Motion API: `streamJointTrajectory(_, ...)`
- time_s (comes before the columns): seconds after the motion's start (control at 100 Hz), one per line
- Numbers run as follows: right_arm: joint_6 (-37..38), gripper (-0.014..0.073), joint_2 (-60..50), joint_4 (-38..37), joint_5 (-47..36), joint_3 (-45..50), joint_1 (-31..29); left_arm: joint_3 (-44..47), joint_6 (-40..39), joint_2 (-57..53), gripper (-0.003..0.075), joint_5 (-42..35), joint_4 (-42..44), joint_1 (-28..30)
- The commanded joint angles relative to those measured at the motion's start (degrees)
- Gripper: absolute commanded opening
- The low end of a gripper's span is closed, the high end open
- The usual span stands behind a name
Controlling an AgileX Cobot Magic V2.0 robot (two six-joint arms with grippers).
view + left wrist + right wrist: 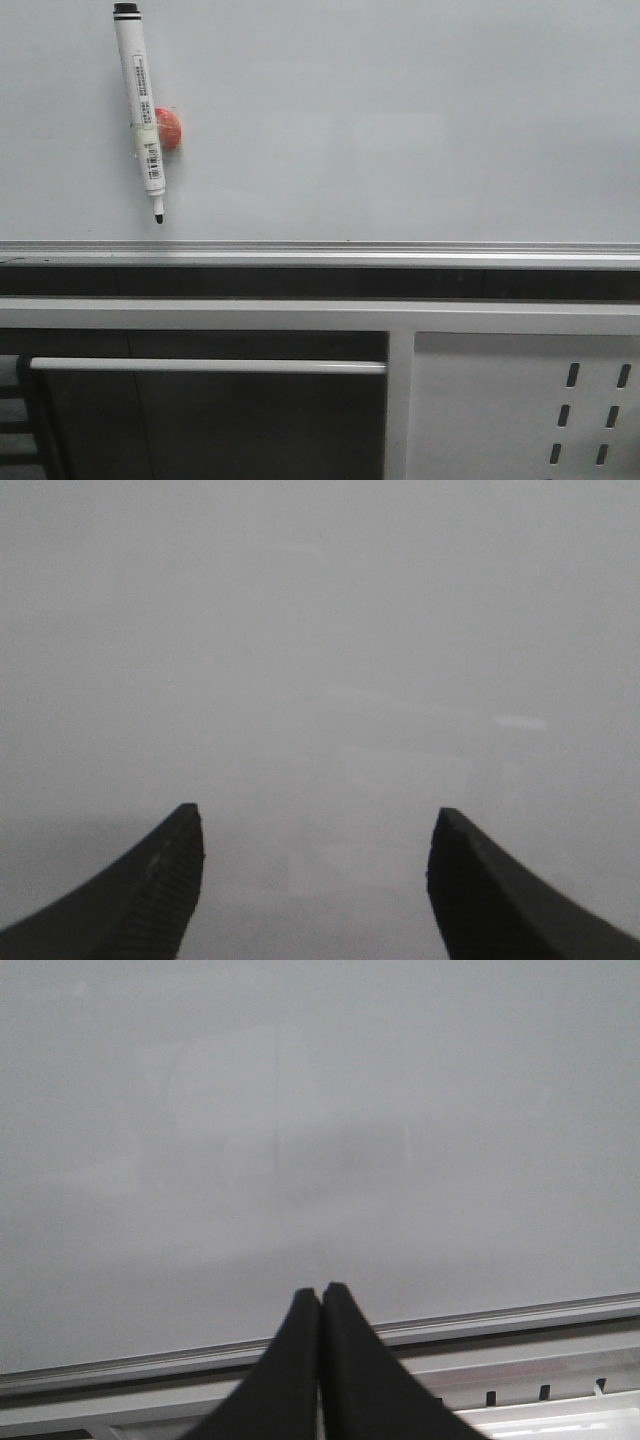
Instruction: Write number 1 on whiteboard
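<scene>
The whiteboard (400,120) fills the upper half of the front view, pale grey and glossy, with a silver bottom rail (320,247). No black stroke of the number 1 shows on it. A white marker pen (139,105) hangs on the board at upper left, tip down, against a small red magnet (169,128). My left gripper (315,825) is open and empty, facing bare board (320,630). My right gripper (320,1292) is shut and empty, its tips over the board (320,1110) just above the rail (500,1320). Neither gripper shows in the front view.
Below the rail is a dark gap, then a white frame bar (320,315). A grey metal panel with slotted holes (530,405) sits at lower right. A white horizontal bar (200,366) crosses a dark opening at lower left.
</scene>
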Motion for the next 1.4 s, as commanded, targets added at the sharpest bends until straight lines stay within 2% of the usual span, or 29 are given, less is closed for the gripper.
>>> streamJointTrajectory(0.0, -0.8, -0.0079, 0.9, 0.3, -4.6, -1.4, -0.3, 0.2, 0.2, 3.0, 0.0394, -4.3, -0.3, -2.6)
streamJointTrajectory(0.07, -0.8, -0.0079, 0.9, 0.7, -5.1, -0.8, -0.3, 3.6, 0.2, 4.8, 0.0305, -8.3, -0.3, -5.9)
streamJointTrajectory(0.12, -0.8, -0.0079, 0.9, 0.7, -5.6, -0.4, -0.3, 6.5, 0.2, 6.0, 0.0274, -13.0, -0.3, -8.7)
streamJointTrajectory(0.23, -0.8, -0.0079, 0.9, 0.7, -5.7, 0.8, -0.3, 13.6, 0.3, 8.1, 0.0277, -28.4, 0.7, -16.0)
streamJointTrajectory(0.31, -0.8, -0.0079, 0.9, 0.7, -6.1, 1.6, -0.3, 17.8, 0.3, 9.9, 0.0277, -39.4, 6.1, -21.0)
streamJointTrajectory(0.38, -0.8, -0.0079, 0.9, 0.7, -6.6, 2.1, -0.3, 20.3, 0.3, 12.1, 0.0277, -44.6, 9.0, -24.2)
streamJointTrajectory(0.43, -0.8, -0.0079, 0.9, 0.0, -6.6, 2.1, -0.3, 21.0, 0.3, 14.1, 0.0277, -45.3, 9.0, -25.9)
streamJointTrajectory(0.51, -0.8, -0.0079, 0.9, -0.8, -6.6, 2.1, -0.3, 21.1, 0.3, 18.1, 0.0277, -46.1, 8.9, -27.1)
streamJointTrajectory(0.61, -0.8, -0.0079, 0.9, -1.1, -6.6, 2.1, -0.3, 21.1, 0.3, 24.6, 0.0277, -51.7, 8.9, -27.3)
streamJointTrajectory(0.81, -0.8, -0.0079, 0.9, -1.2, -6.3, 2.1, -0.3, 21.1, -0.1, 39.9, 0.0282, -69.1, 8.8, -27.3)
streamJointTrajectory(0.91, -0.8, -0.0079, 0.9, -1.5, -5.8, 2.1, -0.3, 21.1, -2.1, 47.9, 0.0344, -80.1, 10.2, -27.3)
streamJointTrajectory(1.03, -0.8, -0.0079, 0.9, -2.1, -5.7, 2.1, -0.3, 20.6, -7.1, 55.3, 0.0415, -80.3, 10.1, -27.3)
streamJointTrajectory(1.13, -0.8, -0.0079, 0.9, -2.1, -5.7, 2.1, -0.3, 20.4, -12.2, 58.6, 0.0421, -80.3, 10.3, -27.3)
streamJointTrajectory(1.39, -0.8, -0.0079, 0.9, -2.3, -5.8, 2.1, -0.3, 16.6, -12.3, 59.4, 0.0421, -80.3, 10.3, -27.3)
